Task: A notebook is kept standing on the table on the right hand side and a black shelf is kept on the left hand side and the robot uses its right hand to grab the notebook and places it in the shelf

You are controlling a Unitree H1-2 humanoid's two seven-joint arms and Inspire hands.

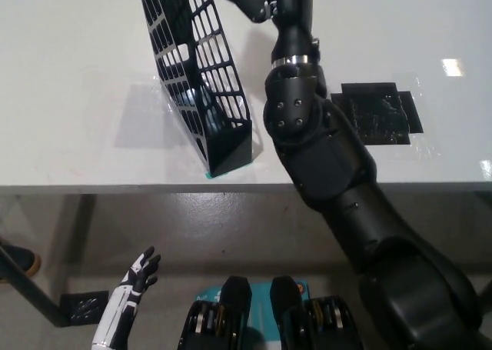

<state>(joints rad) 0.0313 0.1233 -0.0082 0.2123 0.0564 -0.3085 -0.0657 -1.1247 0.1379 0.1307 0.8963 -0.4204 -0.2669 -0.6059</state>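
The black right arm [307, 135] is stretched above the shelf [201, 81]; its robot hand's grip cannot be told. The left robot hand [131, 288] is held open below the desk [69, 96].

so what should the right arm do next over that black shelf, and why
Probably ease down toward the shelf's open top. The black right arm reaches beside its upper edge, but the hand runs out of the picture's top, so any notebook can't be confirmed. The white left hand rests open below the table.

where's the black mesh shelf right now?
Head view: the black mesh shelf stands on the white table, left of centre, its lower end at the near edge. The black right arm reaches up close along its right side.
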